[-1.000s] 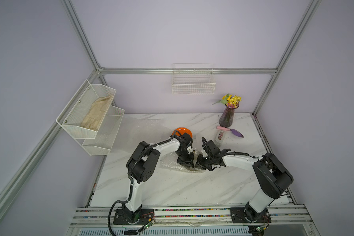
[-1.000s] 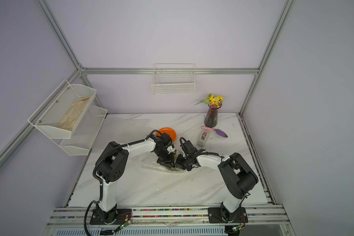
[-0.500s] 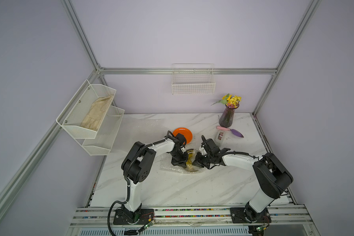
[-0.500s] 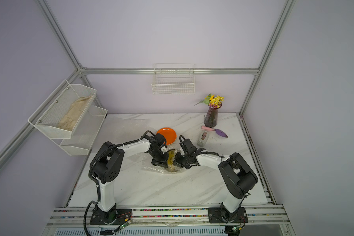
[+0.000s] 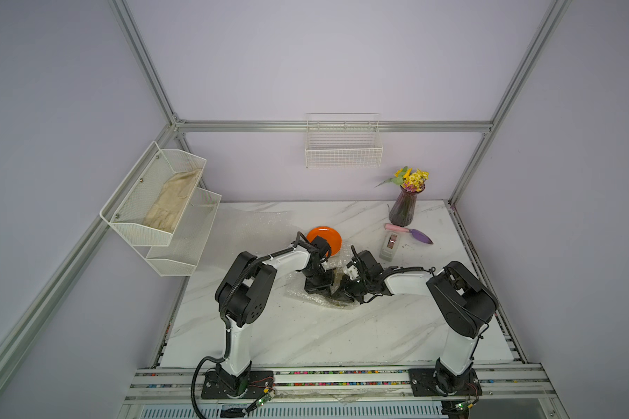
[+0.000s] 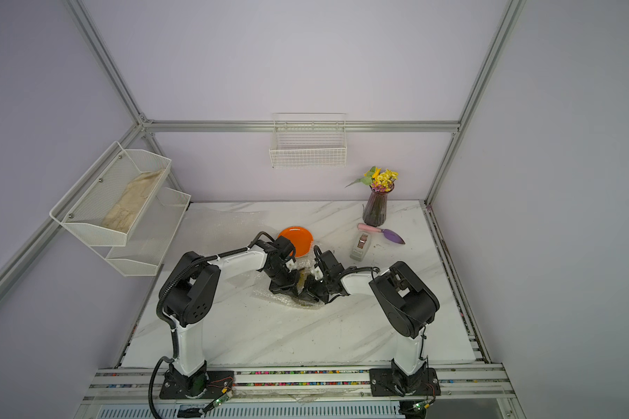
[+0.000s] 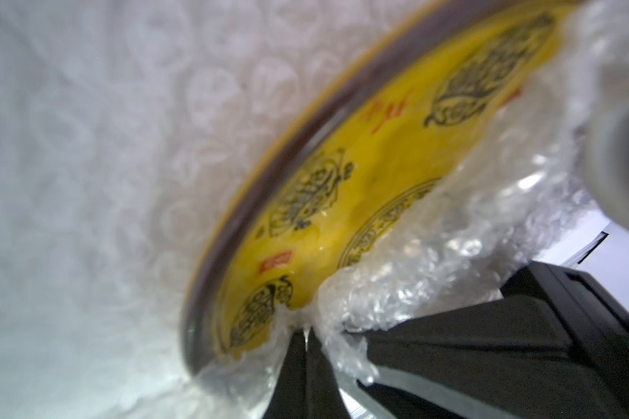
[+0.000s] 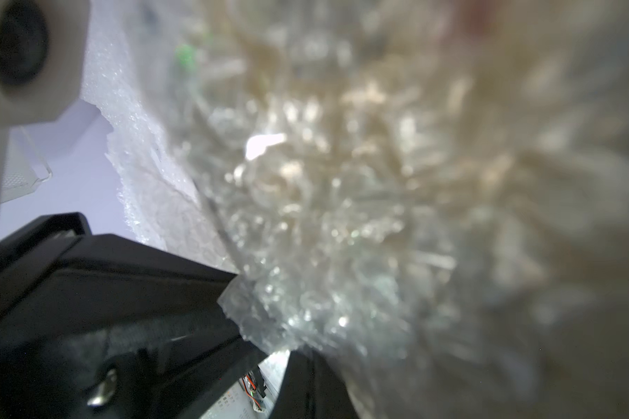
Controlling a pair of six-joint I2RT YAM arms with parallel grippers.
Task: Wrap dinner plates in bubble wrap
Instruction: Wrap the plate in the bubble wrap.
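Rack (image 5: 153,203) on the left wall carries a folded cloth (image 5: 171,203) in its upper bin. On the table (image 5: 305,337), just right of it, I see a flat spare sheet (image 5: 247,228) of bubble film at the back left.

Toward the middle, my left gripper (image 7: 305,341) is closed. Its wrist view shows the tips pinching a crumpled edge of the wrap (image 7: 433,232). Just behind that wrist sits the orange plate (image 5: 333,237), uncovered and partly hidden by the arm.

The wrap lies bunched around the yellow plate (image 7: 378,174). It covers part of the patterned face, while the rest of the face and the dark rim are bare. In both top views this plate shows only as a narrow yellowish sliver between the two grippers, mid-table.

My right gripper (image 8: 266,326) faces the left one from the other side, very close to it. It too is clamped on a fold of the same wrap, which fills its wrist view in a blur.

Further right stands the tape dispenser (image 5: 390,246), then a trowel (image 5: 414,234) and a vase (image 5: 402,210) toward the back right corner.
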